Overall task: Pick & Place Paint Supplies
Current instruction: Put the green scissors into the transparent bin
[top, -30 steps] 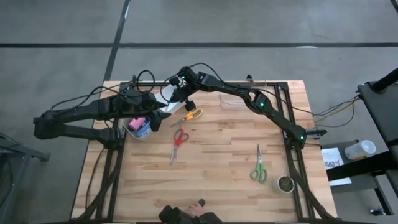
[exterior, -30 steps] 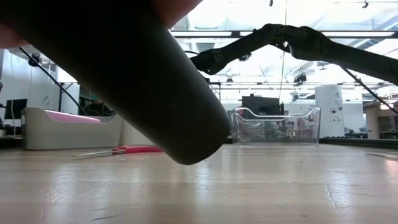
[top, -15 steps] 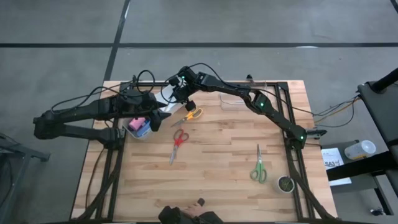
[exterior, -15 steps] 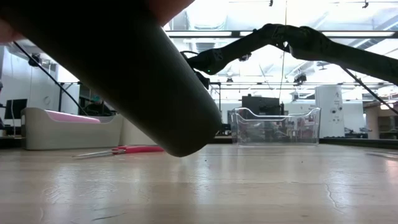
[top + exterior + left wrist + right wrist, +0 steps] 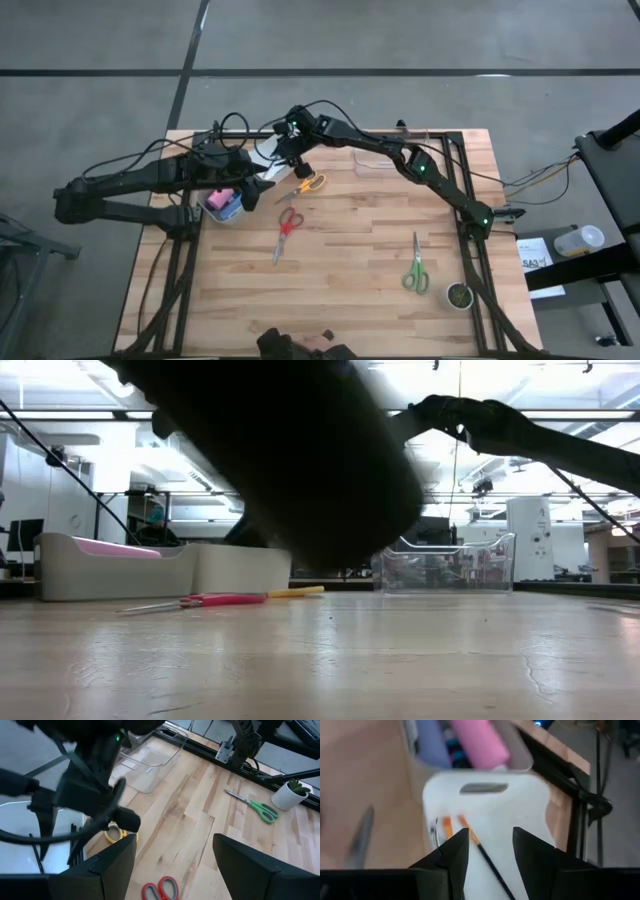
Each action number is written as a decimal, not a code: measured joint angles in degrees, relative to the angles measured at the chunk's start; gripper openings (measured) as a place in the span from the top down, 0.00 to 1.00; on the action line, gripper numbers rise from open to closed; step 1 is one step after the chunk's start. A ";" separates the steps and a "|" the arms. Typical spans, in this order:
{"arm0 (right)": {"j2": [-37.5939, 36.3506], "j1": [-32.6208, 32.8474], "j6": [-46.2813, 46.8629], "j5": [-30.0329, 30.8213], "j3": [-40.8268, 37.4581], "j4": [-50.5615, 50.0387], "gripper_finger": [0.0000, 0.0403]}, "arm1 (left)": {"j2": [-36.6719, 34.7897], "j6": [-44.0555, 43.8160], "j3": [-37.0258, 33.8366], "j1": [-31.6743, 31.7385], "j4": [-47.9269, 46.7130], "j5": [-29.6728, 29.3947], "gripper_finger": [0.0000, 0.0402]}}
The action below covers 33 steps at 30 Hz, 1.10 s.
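Your right gripper hangs released over the white tray; its brushes are light, thin, rolly; pinch mid-handle. The left gripper gapes empty beside the tray.

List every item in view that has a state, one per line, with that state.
left gripper: jaws open, empty, over the table's left part
right gripper: jaws open, empty, over the white tray
white tray: flat, paintbrush on it
paintbrush: lying on the tray
pink bottle: lying in the bin
red scissors: closed, flat
green scissors: closed, flat
clear container: upright, open top
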 joint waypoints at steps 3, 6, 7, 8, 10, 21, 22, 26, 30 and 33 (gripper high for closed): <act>-1.78 0.00 6.59 0.00 0.11 -0.01 0.63 | 0.00 0.00 0.00 0.00 -0.02 0.01 0.32; -3.78 -0.01 12.10 0.00 0.13 -0.24 0.63 | 0.00 -0.01 0.00 0.00 -0.02 0.01 0.32; -4.50 -0.03 13.79 0.01 0.13 -0.61 0.63 | 0.00 -0.01 -0.01 -0.01 -0.04 0.00 0.32; -5.23 -0.04 15.44 0.02 0.13 -1.26 0.63 | 0.00 0.00 0.00 -0.03 -0.04 0.01 0.32; -6.79 -0.04 17.99 0.02 0.13 -3.54 0.63 | 0.00 0.00 0.00 -0.04 -0.04 0.01 0.32; -11.12 -0.48 9.49 -0.04 0.15 -33.22 0.63 | 0.00 -0.01 -0.01 -0.03 -0.27 0.03 0.32; -11.15 -0.46 9.19 -0.07 0.13 -34.39 0.63 | 0.00 0.00 0.00 -0.04 -0.33 0.03 0.32; -11.15 -0.28 8.69 -0.09 -0.92 -36.03 0.63 | 0.02 0.00 -0.02 -0.04 -0.35 0.06 0.32; -11.15 -0.26 6.15 -0.15 -3.13 -35.89 0.63 | 0.00 -0.01 -0.01 -0.03 -0.35 0.07 0.32; -11.15 -0.26 4.34 -0.15 -6.27 -35.88 0.63 | 0.00 0.00 0.00 -0.04 -0.37 0.08 0.32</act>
